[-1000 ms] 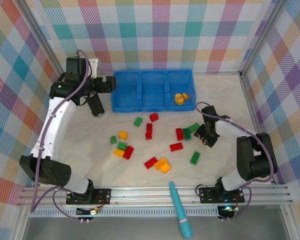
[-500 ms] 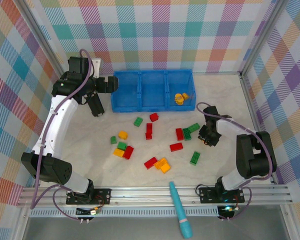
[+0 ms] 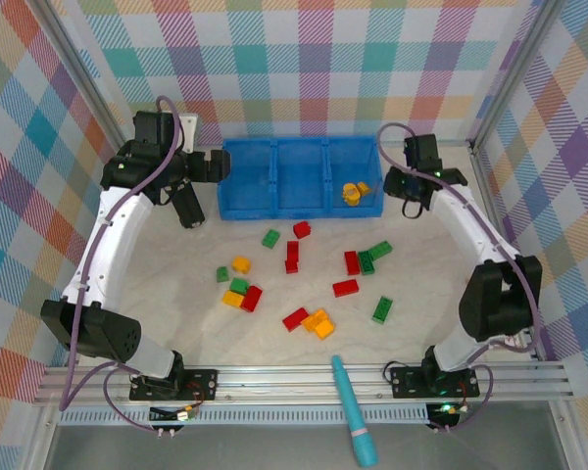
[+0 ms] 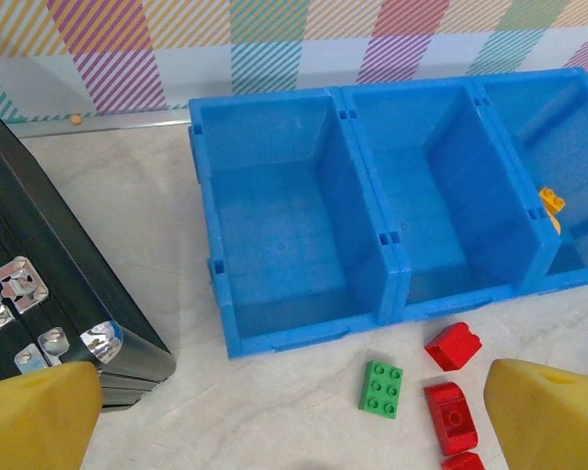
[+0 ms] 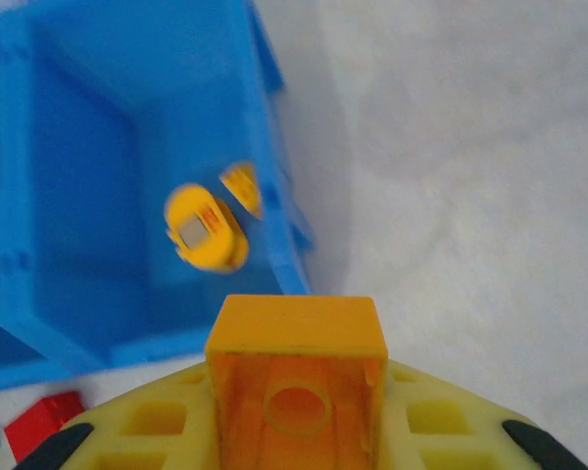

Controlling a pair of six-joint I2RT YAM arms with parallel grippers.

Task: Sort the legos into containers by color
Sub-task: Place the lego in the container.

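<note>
The blue tray (image 3: pixel 299 210) stands at the back with its three containers side by side. The right one holds yellow-orange pieces (image 3: pixel 354 192) (image 5: pixel 204 227); the left (image 4: pixel 274 235) and middle ones are bare. My right gripper (image 3: pixel 412 184) (image 5: pixel 296 416) hovers just off the tray's right end, shut on an orange lego (image 5: pixel 296 367). My left gripper (image 3: pixel 191 191) (image 4: pixel 294 431) hangs open at the tray's left end, with a green lego (image 4: pixel 382 389) and red legos (image 4: pixel 453 345) on the table below it. Red, green and yellow legos (image 3: pixel 293 257) lie scattered mid-table.
A teal pen-like tool (image 3: pixel 353 411) lies over the near rail. A long black bar with metal fittings (image 4: pixel 49 294) sits left of the tray. Checked walls close in the back and both sides. Bare table lies right of the tray (image 5: pixel 470 176).
The right gripper has shut on an orange lego near the green bricks at mid-right, then lifted it back to the tray's right end. The left arm has barely shifted.
</note>
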